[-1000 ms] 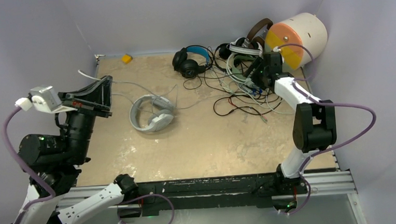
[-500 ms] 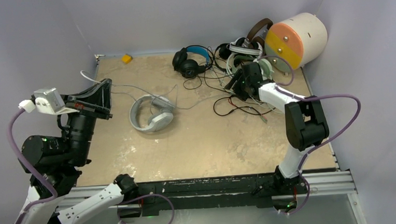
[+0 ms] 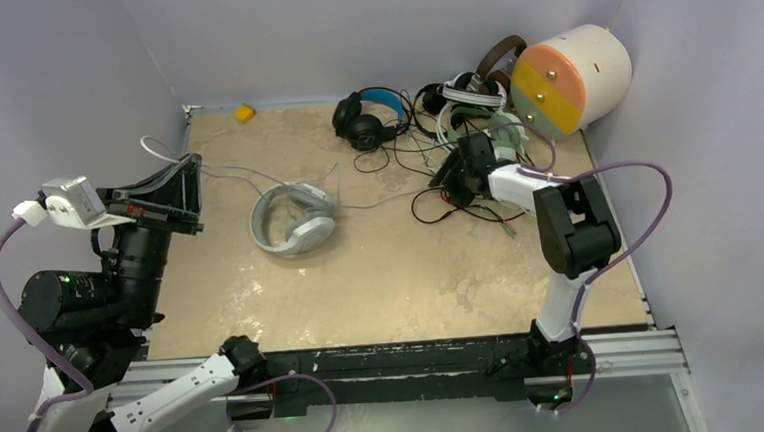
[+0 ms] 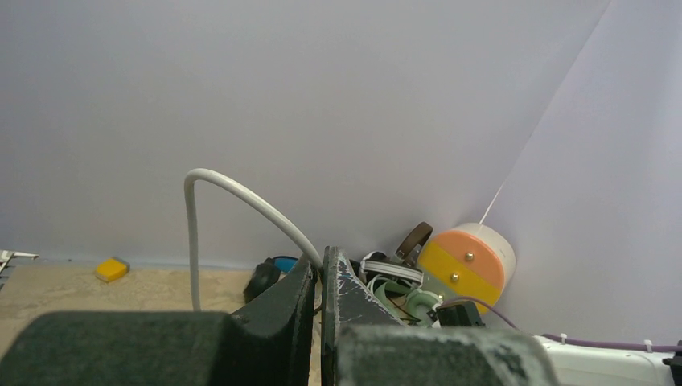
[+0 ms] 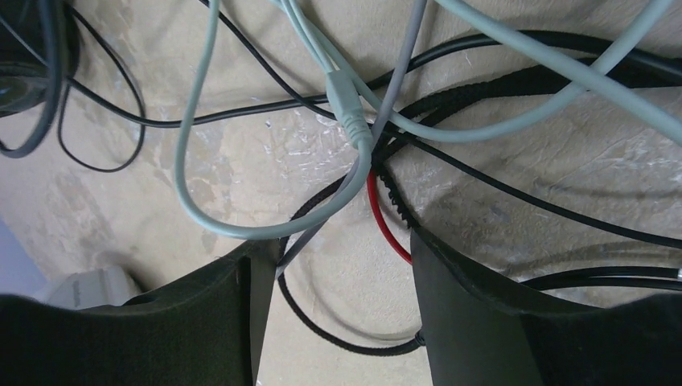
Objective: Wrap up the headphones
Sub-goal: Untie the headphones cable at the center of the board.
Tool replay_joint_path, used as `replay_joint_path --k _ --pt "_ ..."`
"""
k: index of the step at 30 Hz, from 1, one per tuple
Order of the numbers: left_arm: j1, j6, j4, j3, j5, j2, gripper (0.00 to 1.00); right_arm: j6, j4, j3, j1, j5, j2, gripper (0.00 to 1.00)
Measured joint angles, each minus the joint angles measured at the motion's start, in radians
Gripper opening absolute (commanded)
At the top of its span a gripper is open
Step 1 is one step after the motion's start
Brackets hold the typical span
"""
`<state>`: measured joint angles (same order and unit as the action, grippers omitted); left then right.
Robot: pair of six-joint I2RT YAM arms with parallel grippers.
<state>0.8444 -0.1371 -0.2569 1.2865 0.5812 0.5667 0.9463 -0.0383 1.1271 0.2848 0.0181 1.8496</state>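
White-grey headphones [image 3: 293,219] lie mid-table. Their thin pale cable [image 3: 230,172] runs left to my left gripper [image 3: 193,167], raised above the table's left side. In the left wrist view that gripper [image 4: 322,269] is shut on the white cable [image 4: 241,197], which arches up out of the closed fingers. Black headphones with a blue headband [image 3: 367,117] and a pile of other headphones [image 3: 471,100] sit at the back. My right gripper [image 3: 451,177] hangs low over their tangled cables [image 3: 458,206]. Its jaws [image 5: 334,245] are open over grey [image 5: 241,229], black and red [image 5: 386,229] cables.
A big cream cylinder with an orange-and-yellow face [image 3: 570,74] lies at the back right, against the headphone pile. A small yellow block [image 3: 243,112] sits in the back left corner. Purple walls close in the table on three sides.
My right arm swung left from beside the cylinder and came down over the tangled cables, its jaws narrowing a little. My left gripper drifted left and slightly to the front, still pinching the cable.
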Motion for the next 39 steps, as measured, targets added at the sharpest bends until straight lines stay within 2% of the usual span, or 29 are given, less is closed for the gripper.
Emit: replay_joint_path --k 4,7,14,18,19,21,24,25,30,39 --pt "0.0 0.0 -0.002 0.005 0.0 -0.006 0.0 0.008 -0.002 0.013 0.005 0.0 0.026 0.63" --pt "0.0 0.0 -0.008 0.013 0.0 -0.007 0.0 0.011 -0.002 0.045 0.005 -0.001 0.044 0.58" --pt "0.0 0.0 -0.016 0.017 0.001 -0.016 0.0 0.02 0.0 0.092 0.005 -0.001 0.068 0.57" --pt "0.0 0.0 -0.021 0.029 0.002 -0.015 0.0 0.025 -0.001 0.098 0.009 -0.001 0.076 0.5" --pt "0.0 0.0 -0.023 0.034 0.003 -0.014 0.0 0.026 -0.002 0.1 0.01 -0.001 0.076 0.46" --pt "0.0 0.0 -0.026 0.043 0.003 -0.014 0.0 0.027 -0.002 0.105 0.01 -0.001 0.076 0.26" --pt "0.0 0.0 -0.026 0.051 0.003 -0.015 0.0 0.021 -0.004 0.109 0.012 -0.005 0.073 0.02" --pt "0.0 0.0 -0.027 0.051 0.003 -0.015 0.0 0.02 -0.008 0.109 0.012 -0.009 0.07 0.0" --pt "0.0 0.0 -0.039 0.05 0.002 -0.019 0.0 0.014 -0.053 0.109 0.012 -0.043 0.014 0.0" --pt "0.0 -0.004 -0.038 0.008 -0.009 -0.021 0.0 -0.08 -0.106 0.111 0.012 -0.122 -0.214 0.0"
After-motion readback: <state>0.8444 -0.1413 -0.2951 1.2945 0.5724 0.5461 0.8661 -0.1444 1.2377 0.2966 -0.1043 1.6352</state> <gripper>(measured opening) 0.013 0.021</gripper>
